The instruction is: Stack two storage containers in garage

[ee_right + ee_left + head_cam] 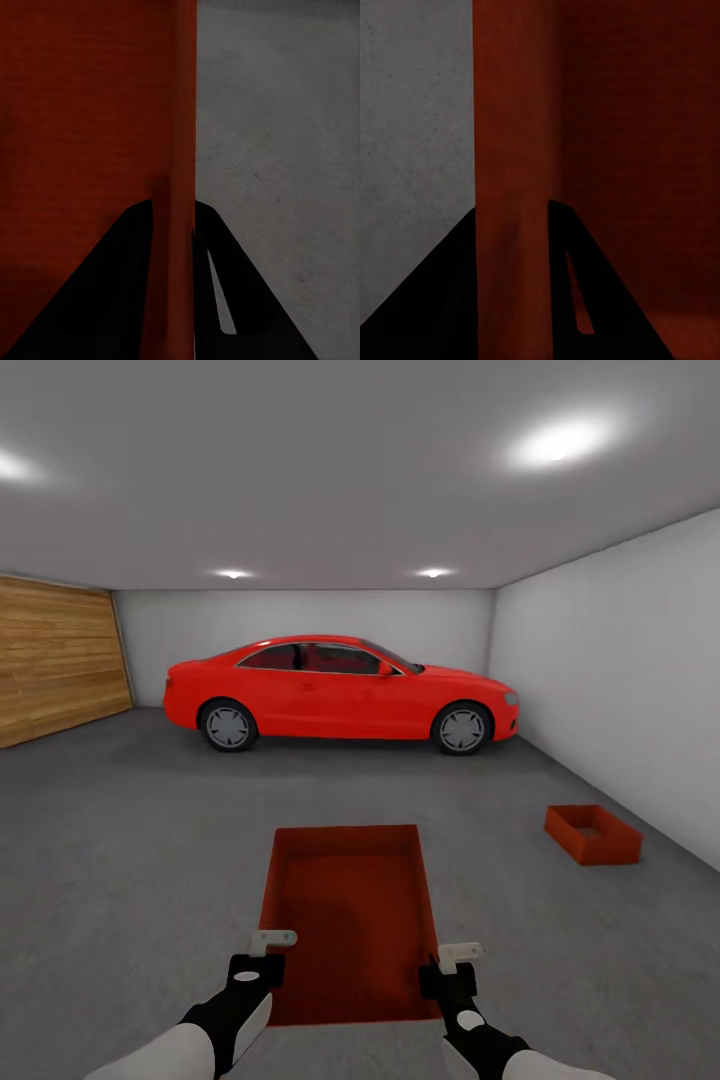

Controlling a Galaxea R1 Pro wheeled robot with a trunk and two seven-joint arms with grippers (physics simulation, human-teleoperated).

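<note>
Here, in the garage, the robot carries one container (pixel 350 920) out in front, low over the grey floor (pixel 120 880). The left gripper (pixel 262 958) pinches its left wall and the right gripper (pixel 447 970) pinches its right wall; each wrist view shows a wall clamped between the fingers. Gripping opposite walls probably keeps the open box level. The second container (pixel 592 833) sits on the floor at far right, near the wall, likely the stacking base. A red car (pixel 340 695) stands beyond. No writing is readable.
</note>
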